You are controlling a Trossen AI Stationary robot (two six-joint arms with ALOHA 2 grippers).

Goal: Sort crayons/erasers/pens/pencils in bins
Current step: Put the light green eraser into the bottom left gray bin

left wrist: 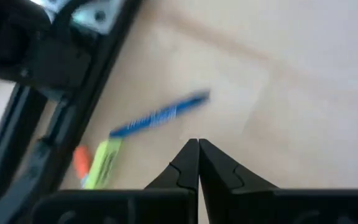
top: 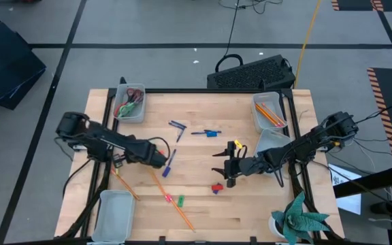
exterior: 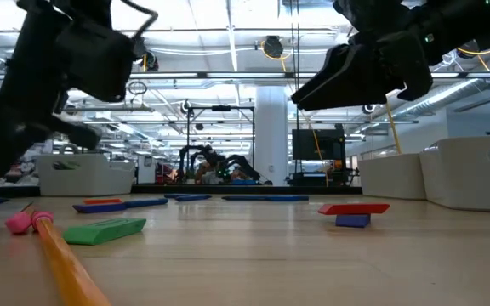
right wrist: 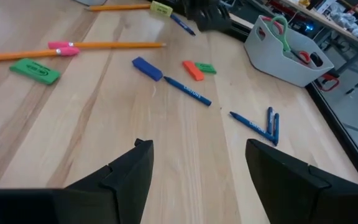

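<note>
My left gripper (top: 160,158) is shut just above the table at centre left; its fingertips (left wrist: 197,147) stand near a blue pen (left wrist: 160,116) without touching it. My right gripper (top: 229,168) stands open at the table's middle with nothing between its fingers (right wrist: 197,163). A red eraser and a blue one (top: 216,188) lie just on its near side. More blue pens (top: 177,128) (top: 206,133) lie flat farther off. Two orange pencils (top: 174,203) (top: 124,184) and a green eraser (top: 180,201) lie near the front.
Four bins stand at the table's corners and right side: the far-left one (top: 129,103) holds scissors, the far-right one (top: 269,112) holds pencils, and there is one at the right (top: 274,141) and one at the near left (top: 114,214). A green potted plant (top: 301,218) sits at the near right.
</note>
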